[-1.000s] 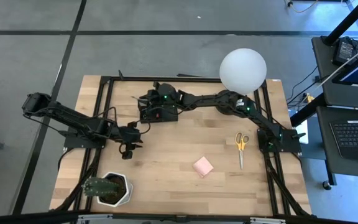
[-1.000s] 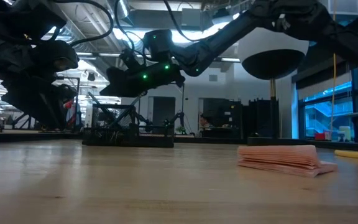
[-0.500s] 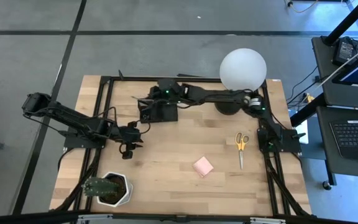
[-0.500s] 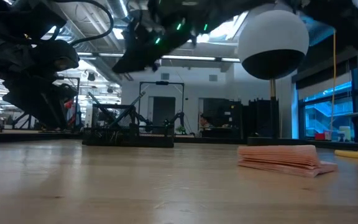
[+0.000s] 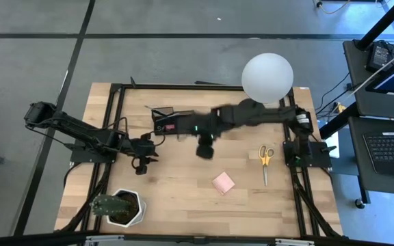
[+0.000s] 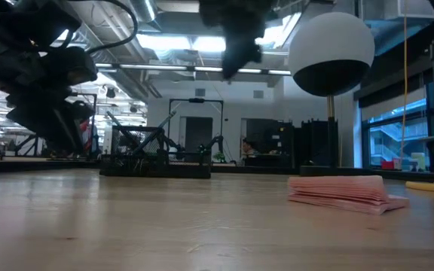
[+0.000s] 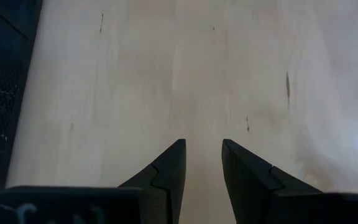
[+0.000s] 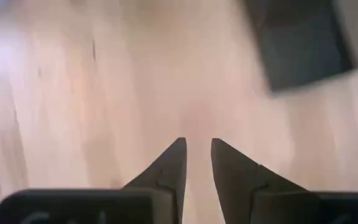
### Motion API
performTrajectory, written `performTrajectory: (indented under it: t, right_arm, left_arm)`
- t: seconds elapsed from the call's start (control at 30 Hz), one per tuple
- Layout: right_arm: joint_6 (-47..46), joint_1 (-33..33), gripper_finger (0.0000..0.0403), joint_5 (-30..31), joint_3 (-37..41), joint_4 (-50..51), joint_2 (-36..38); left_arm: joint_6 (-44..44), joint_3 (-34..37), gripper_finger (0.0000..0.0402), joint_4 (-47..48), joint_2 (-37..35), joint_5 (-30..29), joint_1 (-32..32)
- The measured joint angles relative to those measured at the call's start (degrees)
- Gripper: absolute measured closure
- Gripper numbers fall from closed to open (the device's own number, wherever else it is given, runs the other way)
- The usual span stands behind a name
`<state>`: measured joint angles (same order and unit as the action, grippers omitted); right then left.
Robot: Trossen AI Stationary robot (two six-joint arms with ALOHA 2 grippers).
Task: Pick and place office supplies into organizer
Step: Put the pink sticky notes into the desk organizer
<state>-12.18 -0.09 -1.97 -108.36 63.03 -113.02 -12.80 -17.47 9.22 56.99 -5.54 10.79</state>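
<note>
Both empty, slightly parted: right end effector (image 5: 205,152) above counter centre, left end effector (image 5: 141,167) near left edge.

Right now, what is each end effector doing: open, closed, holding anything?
Left end effector: open, holding nothing, over bare table.
Right end effector: open, holding nothing, near the organizer.

Bare wood lies open between the organizer (image 5: 167,124), sticky-note pad (image 5: 224,182) and plant pot (image 5: 120,206).
</note>
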Motion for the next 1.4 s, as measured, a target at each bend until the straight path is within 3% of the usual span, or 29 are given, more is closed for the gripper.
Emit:
performTrajectory:
  t: [0.1, 0.27, 0.33, 0.6, 0.77, 1.07, 1.4]
  right_arm:
    - [-4.32, 5.14, 0.0325, 6.28, 0.0, 4.16, -0.57]
    - [-14.23, 15.55, 0.0325, 22.93, 0.07, 6.97, -1.04]
    - [-18.97, 19.75, 0.0325, 25.95, 0.07, 7.34, -1.04]
    - [-37.19, 30.95, 0.032, 27.76, 0.06, 7.32, -2.1]
    - [-45.45, 34.06, 0.0281, 28.58, 0.04, 7.62, -5.39]
    - [-46.38, 37.66, 0.0177, 27.69, 0.04, 7.15, -13.64]
    - [-49.21, 38.22, 0.0163, 27.86, 0.04, 9.62, -20.65]
  left_arm:
    - [0.01, -0.01, 0.0304, -1.98, 0.01, -0.01, 0.0]
    - [0.02, 0.0, 0.0304, -4.75, 0.02, -0.04, -0.02]
    - [0.02, -0.02, 0.0304, -5.46, 0.0, -0.02, 0.0]
    - [0.02, -0.02, 0.0304, -6.09, 0.02, -0.02, -0.02]
    - [0.02, -0.02, 0.0304, -6.56, 0.0, -0.01, -0.01]
    - [0.04, -0.02, 0.0304, -7.41, 0.01, 0.02, 0.0]
    - [0.02, -0.02, 0.0304, -7.36, 0.01, 0.07, 0.0]
